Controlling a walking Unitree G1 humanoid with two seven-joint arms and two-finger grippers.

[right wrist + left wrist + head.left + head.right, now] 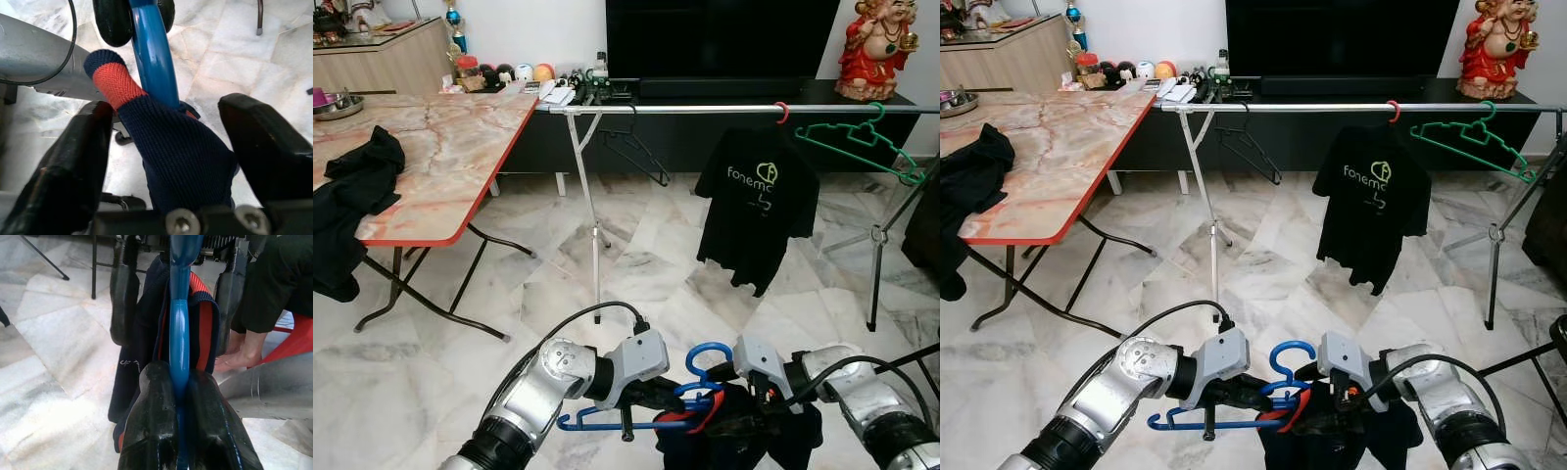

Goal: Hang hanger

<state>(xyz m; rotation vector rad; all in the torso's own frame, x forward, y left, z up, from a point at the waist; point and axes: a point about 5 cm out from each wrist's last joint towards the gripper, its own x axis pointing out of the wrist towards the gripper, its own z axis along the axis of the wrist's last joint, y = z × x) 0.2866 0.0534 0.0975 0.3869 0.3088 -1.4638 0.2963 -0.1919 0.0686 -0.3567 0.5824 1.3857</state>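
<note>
A blue plastic hanger (703, 356) is held low in front of me, with my left gripper (677, 396) shut on one shoulder of it. A navy garment with a red-lined collar (734, 436) is draped over the hanger. My right gripper (166, 132) is open, with one finger on each side of the navy and red collar (181, 152) beside the blue bar (151, 54). The clothes rail (705, 110) runs across the room ahead, well above and beyond both grippers.
On the rail hang a black hanger (636, 147), a black T-shirt (759, 196) on a red hanger and a green hanger (862, 142). A folding marble-look table (440, 157) with black clothes (352, 186) stands at left. Part of a person in black (274, 279) is close by.
</note>
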